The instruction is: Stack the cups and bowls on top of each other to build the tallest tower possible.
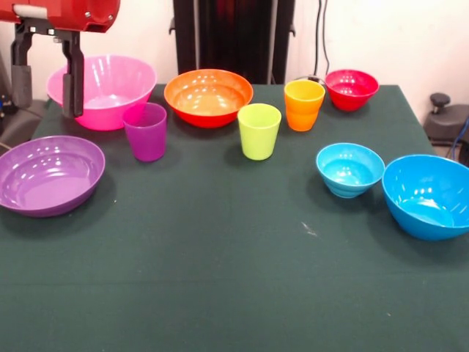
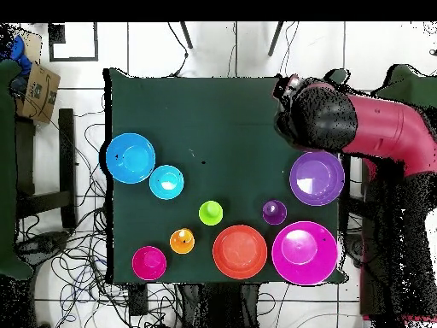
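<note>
My gripper (image 1: 46,110) hangs open and empty at the far left, high above the table's near edge, in front of the shallow purple bowl. In front of the big pink bowl stand the purple cup (image 1: 146,130) and the shallow purple bowl (image 1: 47,174). Along the back are the orange bowl (image 1: 208,95), lime green cup (image 1: 259,130), orange cup (image 1: 303,104) and small red bowl (image 1: 352,88). At the right sit the small light blue bowl (image 1: 349,169) and big blue bowl (image 1: 429,194). Everything stands apart and upright. No lime green bowl shows. In the overhead view the arm (image 2: 341,124) hides the gripper.
The dark green table (image 1: 220,279) spreads out in front of the row of dishes. The black pedestal (image 1: 234,37) stands behind the orange bowl. A cardboard box (image 2: 38,90) and cables lie on the floor around the table.
</note>
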You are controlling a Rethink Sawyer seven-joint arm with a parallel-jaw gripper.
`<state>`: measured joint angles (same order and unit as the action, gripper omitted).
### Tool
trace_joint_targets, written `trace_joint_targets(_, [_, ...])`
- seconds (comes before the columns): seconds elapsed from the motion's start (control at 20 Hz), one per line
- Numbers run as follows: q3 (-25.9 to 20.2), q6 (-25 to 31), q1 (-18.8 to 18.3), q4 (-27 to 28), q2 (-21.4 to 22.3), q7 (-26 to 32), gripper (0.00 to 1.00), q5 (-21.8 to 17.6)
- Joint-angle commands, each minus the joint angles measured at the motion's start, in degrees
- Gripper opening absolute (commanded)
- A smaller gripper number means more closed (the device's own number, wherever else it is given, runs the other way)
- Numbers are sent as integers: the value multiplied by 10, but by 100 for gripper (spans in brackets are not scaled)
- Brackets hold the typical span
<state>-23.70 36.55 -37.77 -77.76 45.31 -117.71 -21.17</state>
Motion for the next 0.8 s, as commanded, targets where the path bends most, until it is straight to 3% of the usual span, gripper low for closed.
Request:
trace_joint_targets(0.05, [15,94,45,-15,-2,42,100,-27])
trace_joint_targets(0.35, [91,105,116,-34,28,-77,100,-27])
trace_joint_targets(0.55, [142,111,159,-52,33,-157,100,0])
trace_joint_targets(0.8, [186,126,192,-63,32,-187,100,35])
